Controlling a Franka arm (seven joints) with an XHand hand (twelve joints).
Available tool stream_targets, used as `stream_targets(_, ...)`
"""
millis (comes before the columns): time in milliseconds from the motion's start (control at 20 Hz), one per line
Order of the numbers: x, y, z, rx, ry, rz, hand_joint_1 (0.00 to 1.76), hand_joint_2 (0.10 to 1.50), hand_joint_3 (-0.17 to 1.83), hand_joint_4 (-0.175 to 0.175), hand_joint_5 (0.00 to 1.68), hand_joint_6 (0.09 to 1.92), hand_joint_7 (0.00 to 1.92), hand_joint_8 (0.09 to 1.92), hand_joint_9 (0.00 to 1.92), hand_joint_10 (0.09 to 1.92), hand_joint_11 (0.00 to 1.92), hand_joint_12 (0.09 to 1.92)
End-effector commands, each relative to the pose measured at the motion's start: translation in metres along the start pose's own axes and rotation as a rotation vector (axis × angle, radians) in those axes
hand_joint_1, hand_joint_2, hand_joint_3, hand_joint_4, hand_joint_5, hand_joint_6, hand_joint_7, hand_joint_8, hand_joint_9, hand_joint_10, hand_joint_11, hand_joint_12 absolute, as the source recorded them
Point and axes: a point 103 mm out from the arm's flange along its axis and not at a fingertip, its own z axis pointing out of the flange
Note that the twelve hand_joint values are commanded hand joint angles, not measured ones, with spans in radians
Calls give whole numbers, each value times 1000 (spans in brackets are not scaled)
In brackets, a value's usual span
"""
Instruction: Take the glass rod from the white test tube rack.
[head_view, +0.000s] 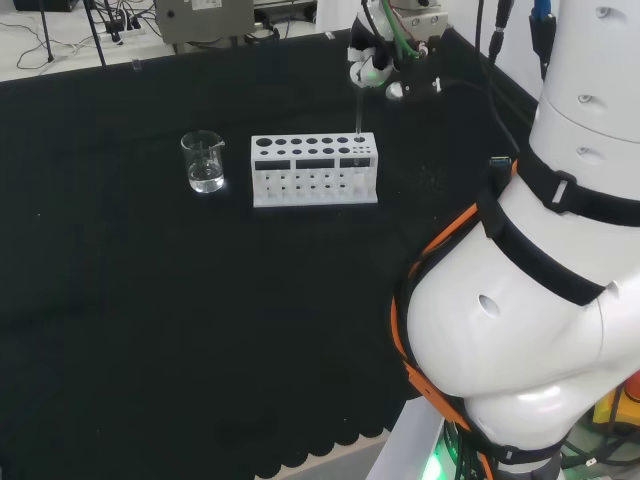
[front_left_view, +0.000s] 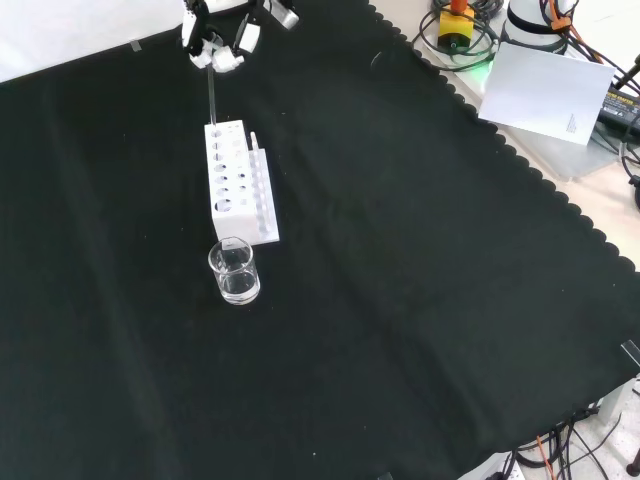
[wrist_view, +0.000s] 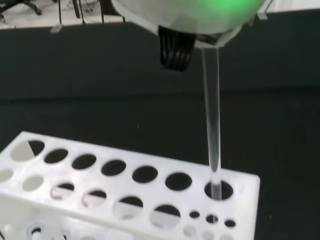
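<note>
Fingers (head_view: 372, 68) pinch the top of the glass rod (head_view: 358, 112), whose lower end sits in the end hole of the white test tube rack (head_view: 314, 170).
Hand (front_left_view: 214, 48) is black and white, curled round the rod's top above the rack's far end in the front view. Rod is clear, thin, straight, upright; in the wrist view its tip is inside the corner hole, top row. Rack is matte white plastic, a rectangular block with rows of round holes, large on top, smaller on the lower tier; other holes look empty. Small clear glass beaker (head_view: 204, 162) with spout stands left of the rack in the head view, apart from it, with a little clear liquid. Black cloth (front_left_view: 400, 300) covers the bench, scalloped edge.
</note>
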Motion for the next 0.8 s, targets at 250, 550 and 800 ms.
stream_targets(250,19,-16,-57,-13,-61,-16,1325,614,786,-175,1173,645,1292,961,1663,659,1576,959)
stream_targets(550,25,-37,-93,-43,-76,-31,1325,615,777,-175,1183,617,1297,952,1685,633,1585,963)
stream_targets(800,24,-47,-121,-90,-85,-46,1325,618,772,-175,1184,610,1295,954,1691,629,1587,963)
